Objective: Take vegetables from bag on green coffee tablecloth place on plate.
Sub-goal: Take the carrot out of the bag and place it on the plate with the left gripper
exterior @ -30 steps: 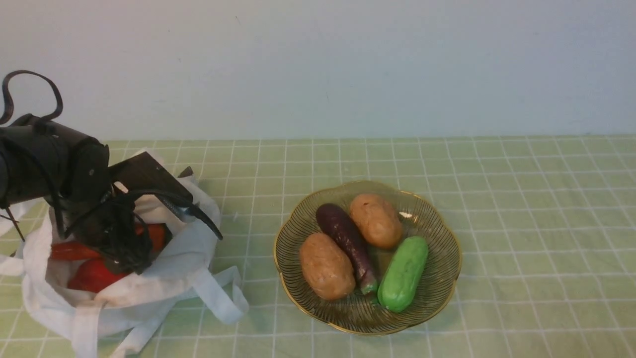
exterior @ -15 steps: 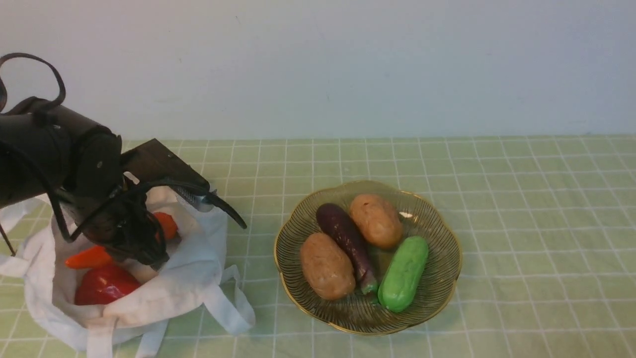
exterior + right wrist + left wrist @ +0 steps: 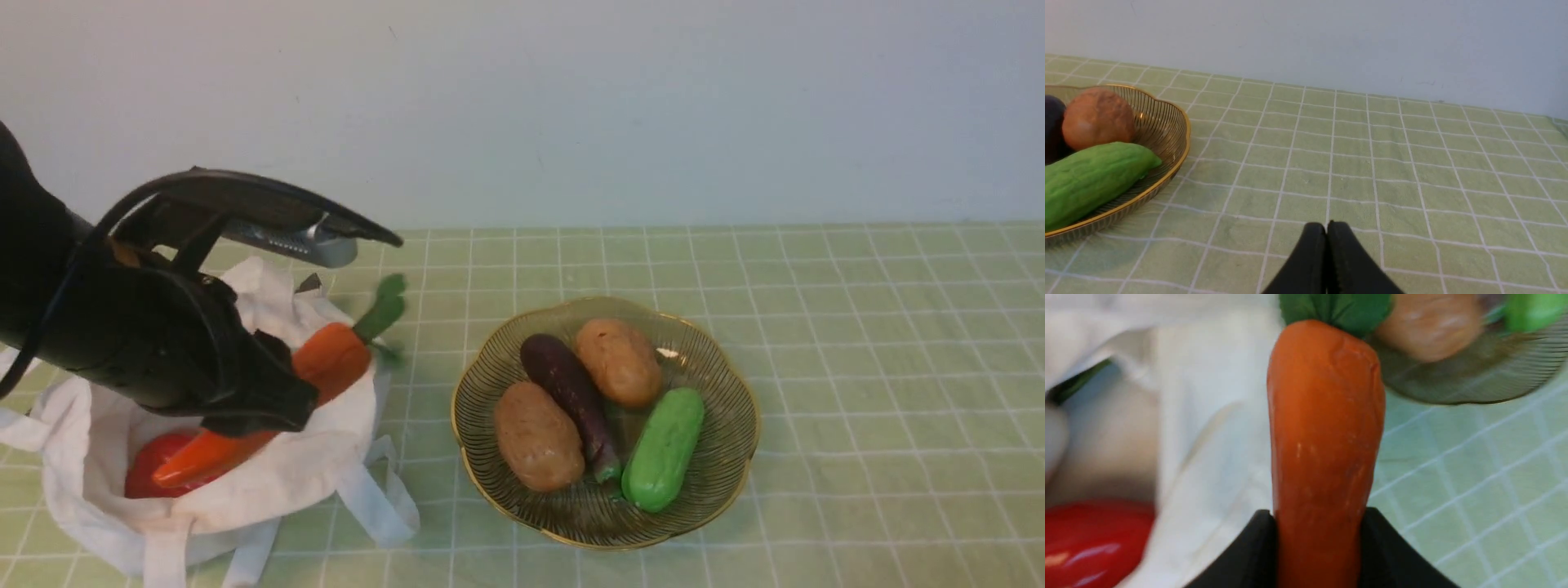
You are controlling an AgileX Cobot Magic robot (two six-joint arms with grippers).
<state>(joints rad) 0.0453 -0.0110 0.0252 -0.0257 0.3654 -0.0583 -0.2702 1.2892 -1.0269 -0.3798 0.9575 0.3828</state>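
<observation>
My left gripper is shut on the orange carrot and holds it tilted above the white bag's mouth, its green leaves pointing toward the plate. In the left wrist view the carrot sits between the black fingers. A glossy red vegetable lies in the bag. The plate holds two brown potatoes, a purple eggplant and a green cucumber. My right gripper is shut and empty above the green tablecloth, right of the plate.
The bag's strap handles trail on the cloth between bag and plate. A pale wall stands behind the table. The left arm's cable and camera bracket arch over the bag.
My left gripper has risen out of the bag with the carrot in it, moving up and toward the plate. The carrot's green top has come into sight.
</observation>
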